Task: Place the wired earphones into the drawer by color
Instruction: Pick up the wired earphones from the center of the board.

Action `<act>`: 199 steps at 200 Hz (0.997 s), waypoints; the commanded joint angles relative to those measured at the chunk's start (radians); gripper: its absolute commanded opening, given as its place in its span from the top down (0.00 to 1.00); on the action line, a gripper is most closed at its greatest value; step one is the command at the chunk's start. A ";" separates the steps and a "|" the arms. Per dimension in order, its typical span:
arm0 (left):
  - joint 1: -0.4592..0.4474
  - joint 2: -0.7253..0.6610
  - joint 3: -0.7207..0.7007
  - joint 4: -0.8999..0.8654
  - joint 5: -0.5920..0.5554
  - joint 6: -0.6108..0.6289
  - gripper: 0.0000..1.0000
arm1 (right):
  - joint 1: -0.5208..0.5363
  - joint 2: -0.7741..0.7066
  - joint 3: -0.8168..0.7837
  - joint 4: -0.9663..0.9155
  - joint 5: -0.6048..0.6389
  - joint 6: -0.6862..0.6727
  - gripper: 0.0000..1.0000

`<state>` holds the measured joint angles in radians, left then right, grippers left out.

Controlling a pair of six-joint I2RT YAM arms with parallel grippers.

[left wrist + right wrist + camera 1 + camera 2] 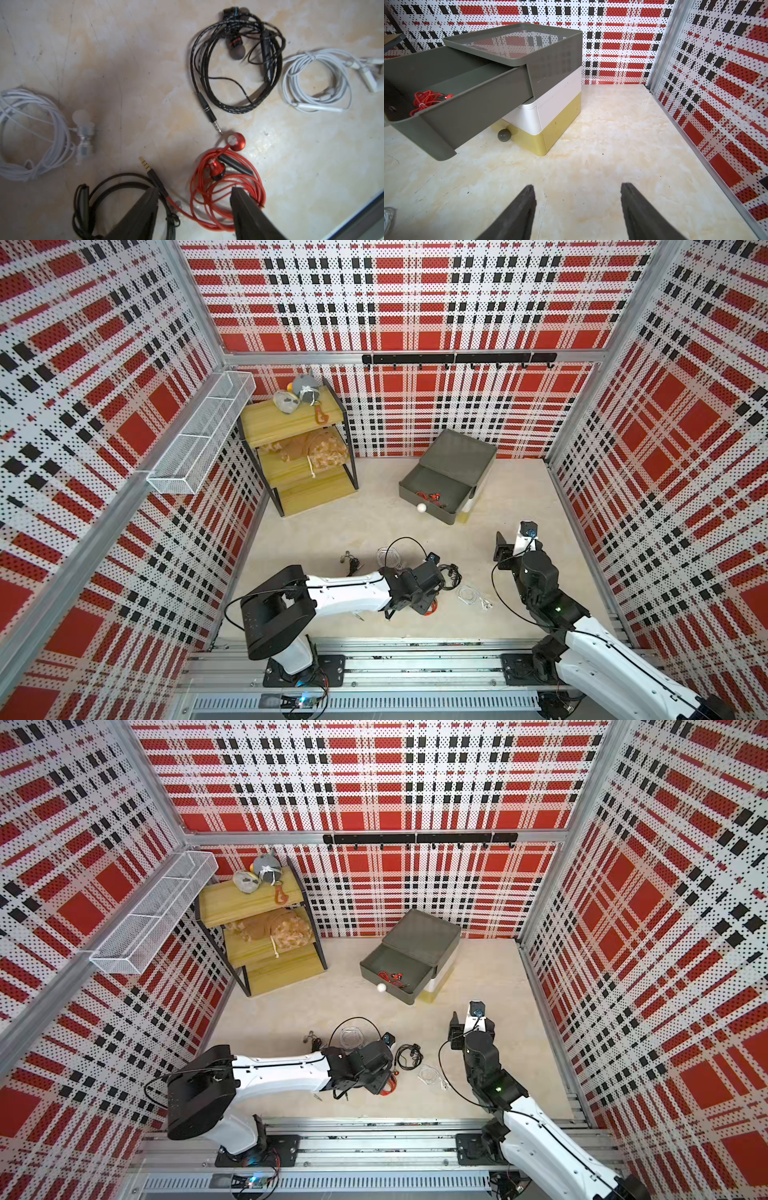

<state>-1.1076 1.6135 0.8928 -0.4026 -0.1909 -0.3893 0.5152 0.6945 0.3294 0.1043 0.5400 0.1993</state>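
The drawer (453, 472) stands at the back right, its dark grey top tray pulled out with red wired earphones (432, 498) inside, also seen in the right wrist view (425, 99). On the floor lie a red coil (226, 187), a black braided coil (236, 68), two white coils (315, 83) (35, 135) and a plain black one (104, 197). My left gripper (195, 189) is open low over the floor, its jaws either side of part of the red coil. My right gripper (577, 187) is open and empty over bare floor in front of the drawer.
A yellow shelf rack (299, 448) with soft toys stands at the back left beside a white wire basket (199, 439). A black hook rail (457, 358) runs along the back wall. Plaid walls close three sides; the arms' metal rail (374, 659) bounds the front.
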 commanded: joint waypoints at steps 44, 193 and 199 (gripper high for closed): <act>0.000 0.037 0.032 -0.035 0.036 0.061 0.43 | 0.003 -0.012 -0.007 0.023 0.015 0.003 0.29; -0.005 0.120 0.071 -0.077 0.072 0.095 0.64 | 0.000 -0.020 -0.007 0.015 0.015 0.005 0.28; -0.005 0.121 0.073 -0.078 0.073 0.095 0.65 | 0.002 -0.023 -0.007 0.015 0.015 0.005 0.28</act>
<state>-1.1080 1.7161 0.9398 -0.4591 -0.1333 -0.3058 0.5152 0.6880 0.3298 0.1043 0.5438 0.1993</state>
